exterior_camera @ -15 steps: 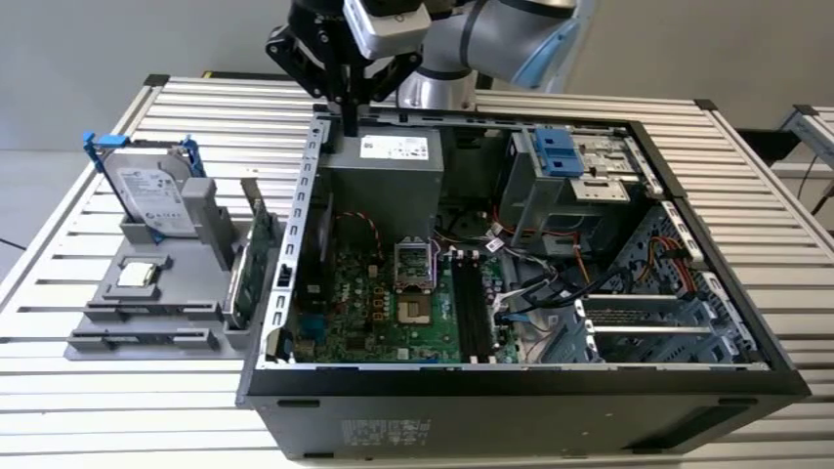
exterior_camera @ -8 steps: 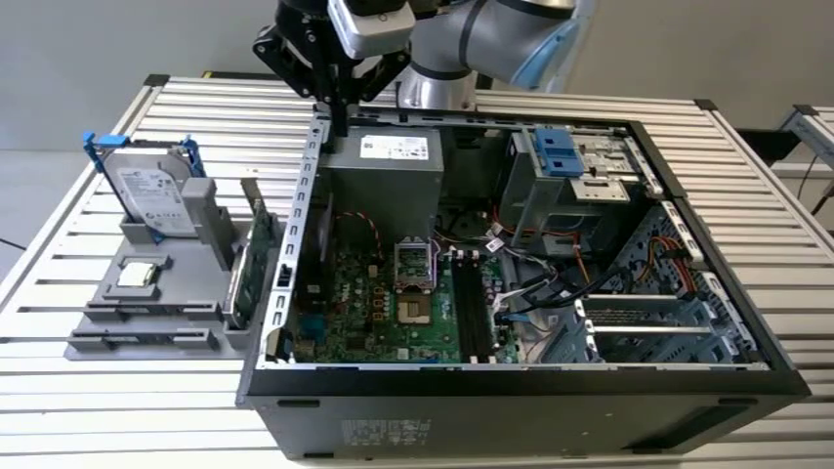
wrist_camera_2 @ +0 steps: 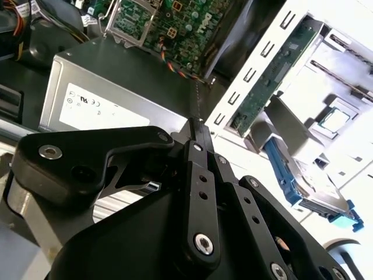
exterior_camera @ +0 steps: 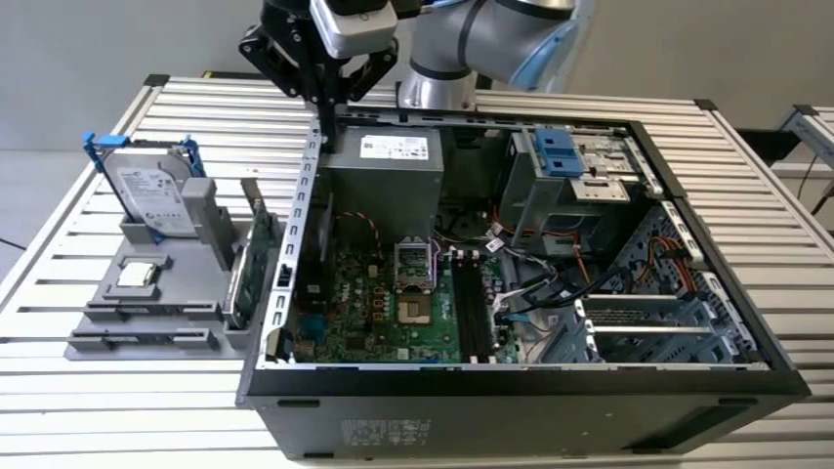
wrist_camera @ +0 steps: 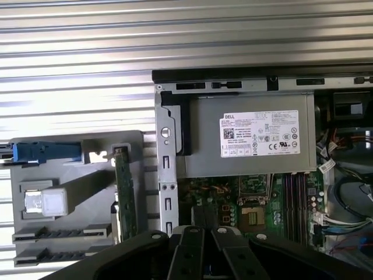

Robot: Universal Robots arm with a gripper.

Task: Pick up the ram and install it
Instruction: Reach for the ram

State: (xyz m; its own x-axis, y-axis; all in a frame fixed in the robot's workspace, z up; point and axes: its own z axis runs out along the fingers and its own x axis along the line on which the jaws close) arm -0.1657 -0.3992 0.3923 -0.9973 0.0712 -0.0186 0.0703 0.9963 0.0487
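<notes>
Lying on its side toward the near edge of the slatted aluminium bench [exterior_camera: 78,410], the open black computer tower case [exterior_camera: 521,410] shows its inside to the exterior view. Within it, a green motherboard [exterior_camera: 378,313] covers the floor toward seven o'clock. Its long black memory slots [exterior_camera: 470,303] run near to far just beside the square metal processor socket [exterior_camera: 414,283].

At nine o'clock of the case, outside its wall, a grey plastic parts holder [exterior_camera: 92,318] sits on the bench. It carries a small square silver processor chip [exterior_camera: 141,276] and an upright green expansion card [exterior_camera: 250,259] just beside the case wall. Farther back on it, a silver hard drive in a blue frame [exterior_camera: 150,191] stands on edge.

Beyond the motherboard, a grey metal power supply box [exterior_camera: 385,176] fills the case's eleven o'clock corner. Over that box's edge nearest the holder hangs the black gripper [exterior_camera: 326,98], its jaws closed and empty. Behind it rises the silver and blue robot arm [exterior_camera: 495,39].
</notes>
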